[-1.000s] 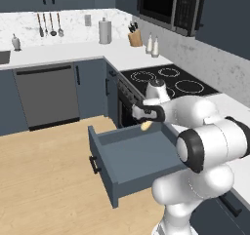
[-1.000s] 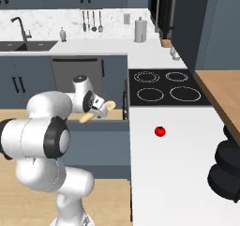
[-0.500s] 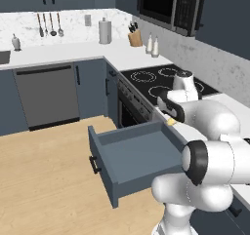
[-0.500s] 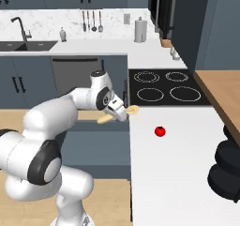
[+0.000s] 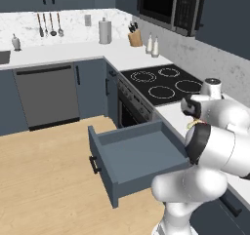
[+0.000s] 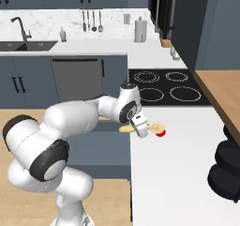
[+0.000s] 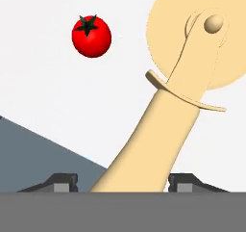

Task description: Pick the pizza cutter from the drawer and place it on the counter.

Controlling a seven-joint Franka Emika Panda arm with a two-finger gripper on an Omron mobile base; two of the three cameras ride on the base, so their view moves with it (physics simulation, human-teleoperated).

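Pizza cutter (image 7: 185, 96) out over the white counter (image 6: 178, 183) now, its handle pinched between the two dark tips of the claw (image 7: 124, 182), which are closed snugly on it. Seen along the claw, the tool's long axis runs straight ahead from the tips and leans a touch to one side, with the round disc leading. It's smooth, pale wood throughout: a tapered handle, a thin curved guard, a flat disc with a small hub. Just beyond the disc, off to one side, sits a glossy red tomato (image 7: 92, 35) on the slab, near but apart from the cutter. Behind and below the claw hangs the open slate-blue drawer (image 5: 128, 159). I'd say the set-down depends on keeping clear of that tomato.
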